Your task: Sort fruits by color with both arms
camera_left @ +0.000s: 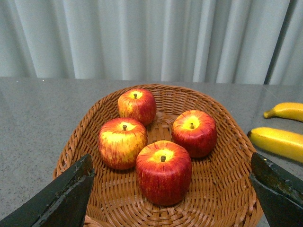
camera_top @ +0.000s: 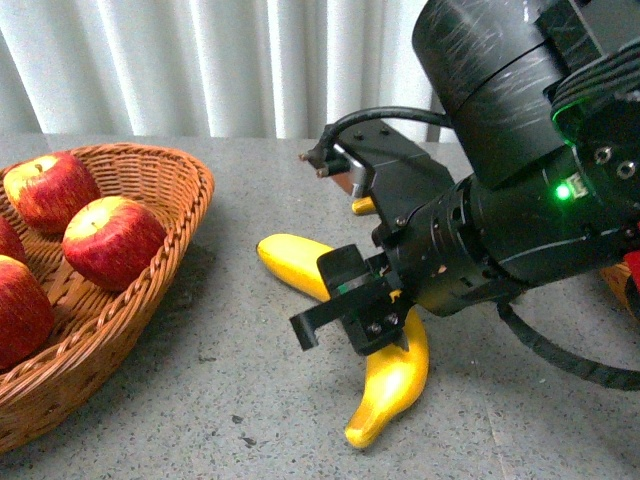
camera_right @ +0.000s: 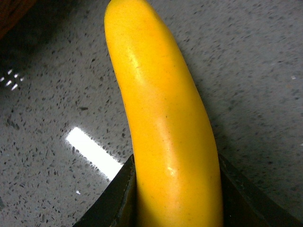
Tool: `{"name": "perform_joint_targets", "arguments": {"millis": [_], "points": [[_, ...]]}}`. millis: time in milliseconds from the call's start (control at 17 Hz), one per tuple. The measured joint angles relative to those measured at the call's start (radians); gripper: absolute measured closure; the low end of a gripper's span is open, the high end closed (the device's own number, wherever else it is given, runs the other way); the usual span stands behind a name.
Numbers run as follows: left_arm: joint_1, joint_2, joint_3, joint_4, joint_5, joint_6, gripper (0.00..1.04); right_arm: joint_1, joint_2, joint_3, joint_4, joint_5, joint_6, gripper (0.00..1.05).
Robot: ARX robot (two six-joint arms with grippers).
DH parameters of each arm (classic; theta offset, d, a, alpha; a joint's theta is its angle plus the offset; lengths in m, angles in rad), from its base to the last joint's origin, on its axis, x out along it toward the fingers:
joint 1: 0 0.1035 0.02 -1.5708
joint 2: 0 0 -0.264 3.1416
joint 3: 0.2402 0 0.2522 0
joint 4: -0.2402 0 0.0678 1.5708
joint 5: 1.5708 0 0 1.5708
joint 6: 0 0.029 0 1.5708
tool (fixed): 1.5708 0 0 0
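My right gripper [camera_top: 365, 320] is shut on a yellow banana [camera_top: 395, 385] that lies on the grey table. In the right wrist view the banana [camera_right: 161, 123] fills the space between the jaws of the right gripper [camera_right: 177, 189]. The other end of the same banana [camera_top: 295, 262] lies just behind the jaws, and a yellow tip [camera_top: 363, 206] shows further back. Several red apples [camera_top: 112, 240] sit in a wicker basket [camera_top: 190, 200] at the left. My left gripper [camera_left: 171, 163] is open and empty in front of that basket [camera_left: 227, 189], pointing level toward it. Two bananas [camera_left: 277, 141] lie beside the basket.
White curtains hang behind the table. An orange wicker edge [camera_top: 620, 275] shows at the far right behind my right arm. A brown corner [camera_right: 12, 12] shows in the right wrist view. The speckled table [camera_top: 220, 400] lies between the basket and the bananas.
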Motion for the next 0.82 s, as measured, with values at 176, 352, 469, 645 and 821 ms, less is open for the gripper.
{"name": "perform_joint_targets", "arguments": {"millis": [176,352,469,645,821], "points": [[0.000,0.000,0.000,0.000,0.000,0.000,0.07,-0.089,-0.057,0.032,0.024,-0.085,0.071,0.66],[0.000,0.000,0.000,0.000,0.000,0.000,0.07,-0.294,-0.158,0.054,0.158,-0.281,0.214,0.66],[0.000,0.000,0.000,0.000,0.000,0.000,0.07,-0.476,-0.199,0.042,0.147,-0.357,0.183,0.66],[0.000,0.000,0.000,0.000,0.000,0.000,0.07,-0.737,-0.202,0.007,-0.005,-0.421,-0.043,0.66],[0.000,0.000,0.000,0.000,0.000,0.000,0.07,-0.855,-0.216,-0.015,-0.167,-0.450,-0.257,0.54]]}}
